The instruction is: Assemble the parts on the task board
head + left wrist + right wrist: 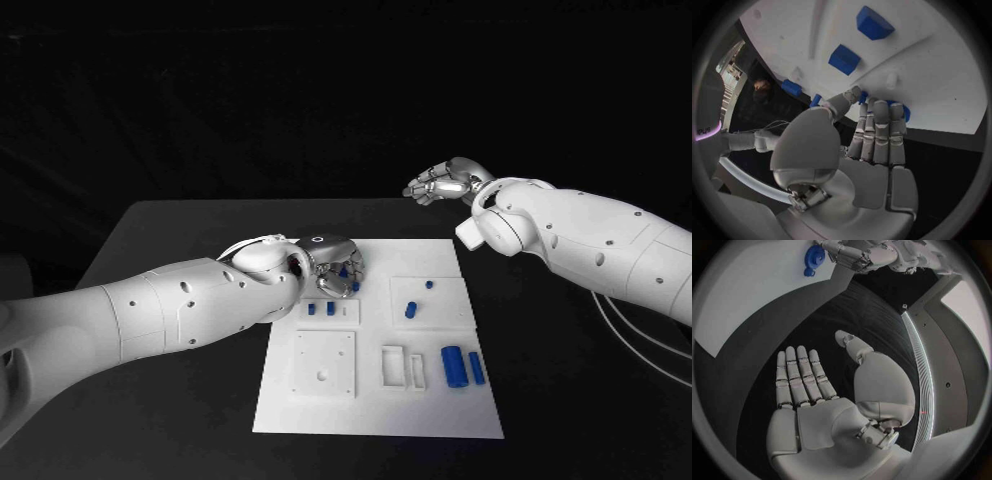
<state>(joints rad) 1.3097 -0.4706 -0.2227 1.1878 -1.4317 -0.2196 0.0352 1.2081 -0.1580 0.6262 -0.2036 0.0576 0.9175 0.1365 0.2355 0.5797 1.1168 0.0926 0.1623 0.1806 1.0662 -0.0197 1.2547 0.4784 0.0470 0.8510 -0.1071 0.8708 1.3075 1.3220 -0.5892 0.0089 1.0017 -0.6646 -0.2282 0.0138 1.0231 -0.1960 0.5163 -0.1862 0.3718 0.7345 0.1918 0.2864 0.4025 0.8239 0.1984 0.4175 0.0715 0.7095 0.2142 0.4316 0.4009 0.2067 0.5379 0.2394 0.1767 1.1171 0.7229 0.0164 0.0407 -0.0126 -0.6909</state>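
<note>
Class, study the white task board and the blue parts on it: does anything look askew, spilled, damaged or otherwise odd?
Nothing stands out. The task board lies flat and square on the black table, the blue parts sit tidily on it, and none looks broken or spilled. The left hand is over the board's far corner; the right hand is open above the table.

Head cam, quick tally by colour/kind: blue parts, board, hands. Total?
Blue parts: 7, one of them at the left hand's fingers
White board: 1
Hands: 2, left and right
Total: 10
</note>
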